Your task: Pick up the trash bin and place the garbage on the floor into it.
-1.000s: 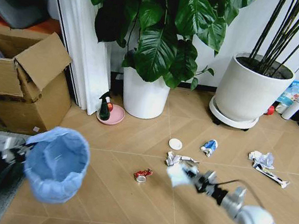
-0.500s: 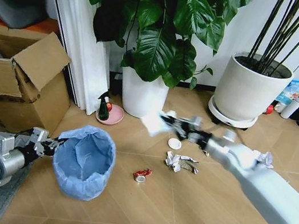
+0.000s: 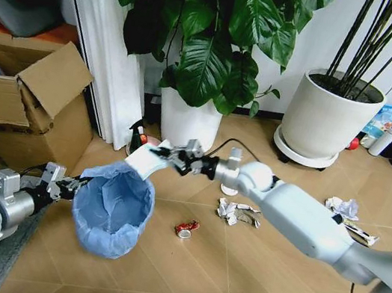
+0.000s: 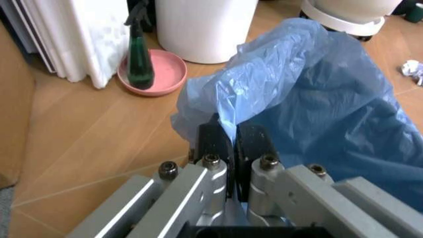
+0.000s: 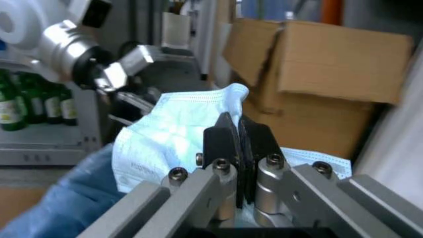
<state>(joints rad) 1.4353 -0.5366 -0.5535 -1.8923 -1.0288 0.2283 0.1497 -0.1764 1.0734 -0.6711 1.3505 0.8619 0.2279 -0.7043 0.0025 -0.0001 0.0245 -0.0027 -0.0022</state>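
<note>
Nearby, plant pot (image 3: 187,124) and cardboard box (image 3: 25,105) flank trash bin (image 3: 112,206).

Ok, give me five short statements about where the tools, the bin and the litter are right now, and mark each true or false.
1. The left tool is shut on the trash bin's blue liner. True.
2. The right tool holds a red can. False: it pinches a pale, mask-like piece of garbage; the red can lies on the floor.
3. The held piece is above the bin's rim. True.
4. The bin stands on the floor beside the cardboard box. False: the left tool holds it up, tilted.
5. Crumpled paper lies on the floor. True.
</note>
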